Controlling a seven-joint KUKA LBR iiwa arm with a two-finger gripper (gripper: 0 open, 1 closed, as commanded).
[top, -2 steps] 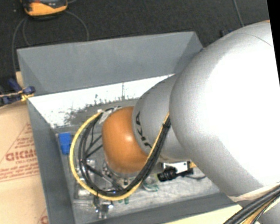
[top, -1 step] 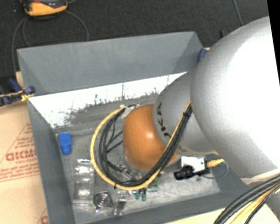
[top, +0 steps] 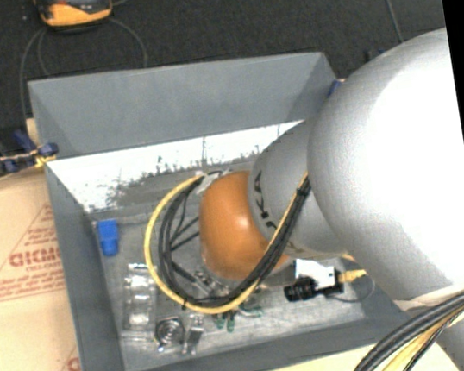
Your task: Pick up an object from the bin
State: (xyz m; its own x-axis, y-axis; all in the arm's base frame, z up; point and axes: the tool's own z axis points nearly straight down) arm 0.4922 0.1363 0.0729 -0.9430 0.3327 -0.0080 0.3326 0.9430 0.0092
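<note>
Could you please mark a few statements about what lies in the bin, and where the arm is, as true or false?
1. A small blue object lies near the left wall of the bin. True.
2. The arm's orange cover hangs over the bin's middle. True.
3. The blue object is tucked under the orange cover. False: it lies apart, to the cover's left.
4. Clear plastic pieces lie just below the blue object in the view. True.
5. The lower left corner holds a red ball. False: a small silvery thing lies there.
</note>
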